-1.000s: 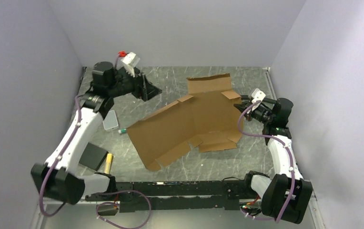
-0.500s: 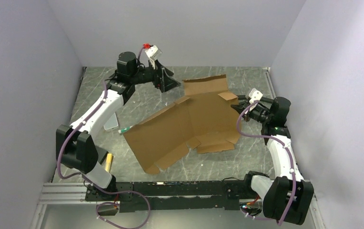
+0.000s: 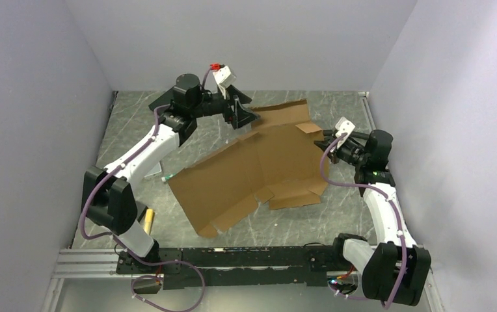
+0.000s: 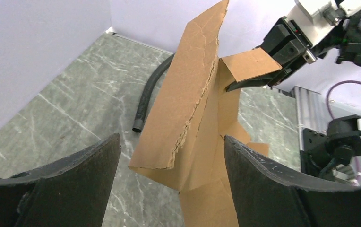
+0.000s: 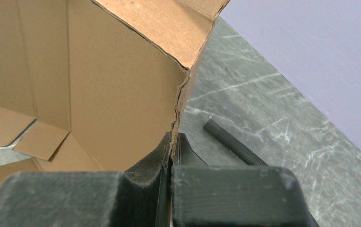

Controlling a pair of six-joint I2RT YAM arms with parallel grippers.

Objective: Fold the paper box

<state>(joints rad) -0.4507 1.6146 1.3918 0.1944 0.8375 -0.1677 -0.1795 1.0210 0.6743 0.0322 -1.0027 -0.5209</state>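
While I watch from overhead, the paper box (image 3: 259, 166) sprawls across the middle and right of the table (image 3: 168, 123). It is mostly unfolded. Its near-left corner lies flat and its far panel stands up towards the back wall (image 3: 233, 39).

My right gripper (image 3: 328, 144) is pinched tight on the box's right edge. The wrist view shows ragged cardboard clamped between the two pads, with the panels rising beyond them. My left gripper (image 3: 251, 118) sits at the far-left corner of the raised panel with its jaws spread wide. In its own camera the torn edge of that panel stands between the two fingers (image 4: 74, 184), touching neither.

The tabletop is grey-green with pale marbled veins and scratches. Plain lavender walls (image 3: 31, 97) close it in on three sides. A black ribbed hose (image 4: 145, 101) lies on the surface behind the box, near the far right corner. A yellow cylinder (image 3: 147, 221) rests near the left arm's base, and a black rail (image 3: 233, 259) runs along the near edge.
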